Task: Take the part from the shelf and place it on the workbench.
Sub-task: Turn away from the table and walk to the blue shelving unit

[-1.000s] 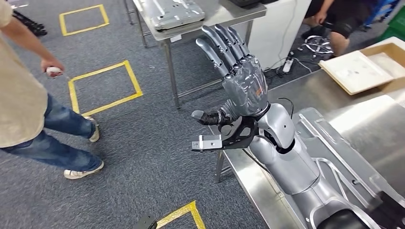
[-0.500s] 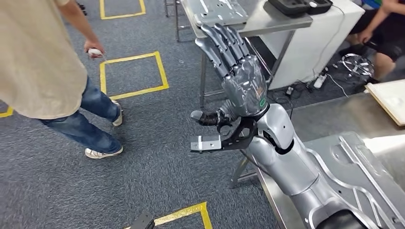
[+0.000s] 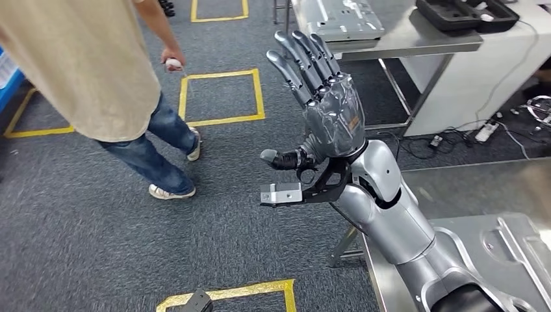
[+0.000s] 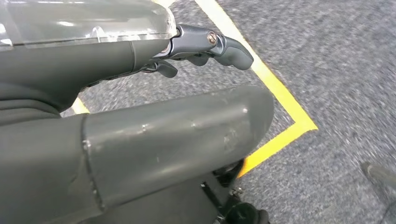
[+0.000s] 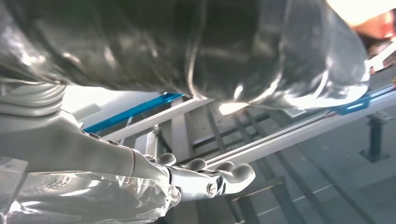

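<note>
Fingers of the left hand hang apart from the thumb above the carpet, holding nothing. A person stands on the left. The right hand is raised at centre, fingers straight and spread, empty. The metal part lies flat on the steel workbench, under the right arm.

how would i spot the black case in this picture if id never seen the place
Start at the robot's raised right hand in the middle of the head view and look to the far upper right. A steel table stands against a white cabinet; the black case lies open on top, at the picture's edge. The silver metal part beside it is pale and flat; the case is dark.
</note>
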Robot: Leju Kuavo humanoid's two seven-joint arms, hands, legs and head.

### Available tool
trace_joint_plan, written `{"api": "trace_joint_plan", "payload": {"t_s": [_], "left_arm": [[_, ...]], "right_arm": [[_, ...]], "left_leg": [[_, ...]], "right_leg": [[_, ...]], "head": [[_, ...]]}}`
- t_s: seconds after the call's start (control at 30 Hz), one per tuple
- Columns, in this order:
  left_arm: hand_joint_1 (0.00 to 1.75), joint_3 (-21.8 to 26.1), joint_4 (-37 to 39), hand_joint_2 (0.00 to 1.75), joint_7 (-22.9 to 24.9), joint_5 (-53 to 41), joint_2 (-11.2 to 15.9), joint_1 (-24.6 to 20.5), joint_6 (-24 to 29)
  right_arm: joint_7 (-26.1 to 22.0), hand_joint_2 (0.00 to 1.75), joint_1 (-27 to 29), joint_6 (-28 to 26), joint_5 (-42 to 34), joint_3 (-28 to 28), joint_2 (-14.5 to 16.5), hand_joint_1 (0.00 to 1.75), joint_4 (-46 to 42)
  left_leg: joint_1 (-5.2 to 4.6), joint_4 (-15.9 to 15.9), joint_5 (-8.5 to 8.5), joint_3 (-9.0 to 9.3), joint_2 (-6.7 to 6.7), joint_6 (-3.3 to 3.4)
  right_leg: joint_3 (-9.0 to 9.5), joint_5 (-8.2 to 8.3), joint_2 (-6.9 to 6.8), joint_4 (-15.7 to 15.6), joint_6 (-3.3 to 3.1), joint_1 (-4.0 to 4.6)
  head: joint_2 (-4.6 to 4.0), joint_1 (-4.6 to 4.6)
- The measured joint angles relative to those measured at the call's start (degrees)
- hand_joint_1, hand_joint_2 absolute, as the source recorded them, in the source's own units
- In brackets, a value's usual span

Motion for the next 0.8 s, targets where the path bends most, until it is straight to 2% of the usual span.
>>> {"api": "trace_joint_plan", "payload": {"t_s": [0.03, 0.07, 0.1, 0.17, 0.2, 0.23, 0.3, 0.37, 0.43, 0.47, 0.5, 0.53, 0.57, 0.6, 0.67, 0.7, 0.73, 0.8], "left_arm": [[0.0, 0.0, 0.0, 0.0, 0.0, 0.0, 0.02, 0.08, 0.01], [0.0, 0.0, 0.0, 0.0, 0.0, 0.0, 0.04, 0.14, 0.01], [0.0, 0.0, 0.0, 0.0, 0.0, 0.01, 0.06, 0.16, 0.01], [0.0, 0.0, 0.0, 0.0, -0.01, 0.01, 0.08, 0.06, 0.04], [0.0, 0.0, 0.0, 0.0, -0.01, 0.02, 0.08, 0.03, 0.08], [0.0, 0.01, 0.0, 0.0, -0.02, 0.03, 0.08, 0.05, 0.12], [0.0, 0.02, 0.0, 0.0, -0.02, 0.05, 0.09, 0.21, 0.18], [0.0, 0.02, 0.0, 0.0, -0.02, 0.05, 0.08, 0.25, 0.19], [0.0, 0.02, 0.0, 0.0, -0.03, 0.05, 0.04, 0.1, 0.15], [0.0, 0.02, 0.0, 0.0, -0.03, 0.05, 0.03, 0.05, 0.12], [0.0, 0.02, 0.0, 0.0, -0.03, 0.05, 0.02, 0.07, 0.07], [0.0, 0.02, 0.0, 0.0, -0.03, 0.05, 0.02, 0.12, 0.03], [0.0, 0.02, 0.0, 0.0, -0.02, 0.05, 0.02, 0.15, 0.01], [0.0, 0.02, 0.0, 0.0, -0.03, 0.05, 0.01, 0.15, -0.02], [0.0, 0.02, 0.0, 0.0, -0.04, 0.04, -0.12, 0.06, -0.05], [0.0, 0.02, 0.0, 0.0, -0.04, 0.03, -0.18, 0.01, -0.07], [0.0, 0.03, 0.0, 0.0, -0.05, 0.03, -0.24, 0.01, -0.08], [0.0, 0.04, 0.0, 0.0, -0.08, 0.04, -0.2, 0.1, -0.09]], "right_arm": [[0.0, 0.0, 0.04, 0.0, 0.0, 0.0, 0.0, 0.0, 0.0], [0.0, 0.0, 0.04, 0.0, 0.0, 0.0, 0.0, 0.0, 0.0], [0.0, 0.0, 0.0, 0.0, 0.0, 0.0, 0.0, 0.0, -0.01], [0.0, 0.0, -0.16, 0.01, 0.01, 0.01, 0.0, 0.0, -0.01], [0.0, 0.0, -0.24, 0.02, 0.02, 0.02, 0.0, 0.0, -0.02], [0.0, 0.0, -0.3, 0.02, 0.03, 0.05, 0.0, 0.0, -0.02], [0.02, 0.0, -0.35, 0.03, 0.06, 0.1, 0.0, 0.0, -0.04], [0.05, 0.0, -0.4, 0.03, 0.07, 0.13, 0.0, 0.0, -0.05], [0.1, 0.0, -0.37, 0.03, 0.07, 0.16, -0.02, 0.0, -0.04], [0.14, 0.0, -0.29, 0.04, 0.07, 0.17, -0.03, 0.0, -0.02], [0.19, 0.0, -0.18, 0.07, 0.07, 0.19, -0.06, 0.0, 0.02], [0.22, 0.0, -0.09, 0.13, 0.07, 0.2, -0.09, 0.0, 0.07], [0.25, 0.0, -0.06, 0.19, 0.09, 0.21, -0.12, 0.0, 0.1], [0.27, 0.0, -0.08, 0.23, 0.1, 0.22, -0.15, 0.0, 0.13], [0.29, 0.0, -0.2, 0.26, 0.14, 0.23, -0.15, 0.0, 0.14], [0.3, 0.0, -0.25, 0.26, 0.14, 0.24, -0.15, 0.0, 0.14], [0.3, 0.0, -0.28, 0.27, 0.15, 0.25, -0.17, 0.0, 0.14], [0.31, 0.0, -0.36, 0.28, 0.17, 0.26, -0.19, 0.0, 0.14]], "left_leg": [[0.02, 0.48, 0.33, -0.23, 0.22, -0.04], [0.01, -1.31, 1.68, 0.74, 0.42, -0.01], [-0.03, -5.01, 3.64, 2.74, 0.99, 0.12], [-0.5, -12.08, 6.01, 6.55, 2.74, 0.7], [-0.73, -13.98, 6.36, 7.5, 3.25, 1.03], [-0.94, -14.44, 6.14, 7.66, 3.2, 1.35], [-0.84, -14.7, 6.35, 7.64, 1.97, 1.94], [-0.59, -15.14, 6.64, 7.84, 0.92, 2.59], [-0.49, -15.3, 6.8, 7.89, -0.07, 3.02], [-0.53, -15.27, 6.8, 7.86, -0.62, 3.13], [-0.56, -15.21, 6.8, 7.85, -1.24, 3.16], [-0.6, -15.13, 6.79, 7.85, -1.93, 3.17], [-0.61, -15.03, 6.78, 7.87, -2.69, 3.15], [-0.61, -14.93, 6.75, 7.91, -3.46, 3.12], [-0.59, -14.73, 6.72, 7.8, -4.85, 2.93], [-0.53, -14.67, 6.77, 7.6, -5.46, 2.7], [-0.39, -14.67, 6.85, 7.35, -6.06, 2.36], [-0.21, -14.89, 7.1, 7.02, -7.3, 1.54]], "right_leg": [[0.0, -0.13, -0.74, 0.08, 0.02, 0.03], [0.04, -0.28, -1.43, 0.2, 0.1, 0.05], [0.13, -0.5, -2.09, 0.36, 0.22, 0.06], [0.25, -0.99, -3.22, 0.73, 0.66, 0.3], [0.29, -1.17, -3.69, 0.86, 0.89, 0.46], [0.35, -1.28, -4.11, 0.88, 1.13, 0.61], [0.56, -1.51, -4.68, 0.84, 1.68, 0.59], [-0.03, -3.06, -2.63, 2.66, 2.26, 0.28], [-2.86, -6.52, 0.43, 8.81, 2.51, 0.07], [-4.81, -8.19, 1.1, 12.7, 2.53, 0.08], [-6.44, -9.07, 1.36, 15.76, 2.52, 0.08], [-7.27, -8.78, 1.47, 16.98, 2.45, 0.09], [-7.04, -7.33, 1.6, 15.95, 2.31, 0.09], [-5.81, -5.02, 2.09, 12.81, 2.08, 0.09], [-2.6, -1.25, 4.7, 5.08, 1.47, -0.01], [-1.59, -0.44, 5.79, 2.63, 1.29, 0.0], [-1.19, -0.37, 6.39, 1.54, 1.17, 0.05], [-0.87, -0.31, 5.34, 1.01, 0.99, 0.07]], "head": [[0.0, 0.0], [0.0, -0.01], [0.0, -0.01], [0.0, 0.01], [0.0, 0.02], [0.0, 0.02], [0.0, 0.01], [0.0, 0.02], [0.0, 0.04], [0.0, 0.04], [0.0, 0.04], [0.0, 0.04], [0.0, 0.04], [0.0, 0.04], [0.0, 0.03], [0.0, 0.03], [0.0, 0.05], [0.0, 0.08]]}}
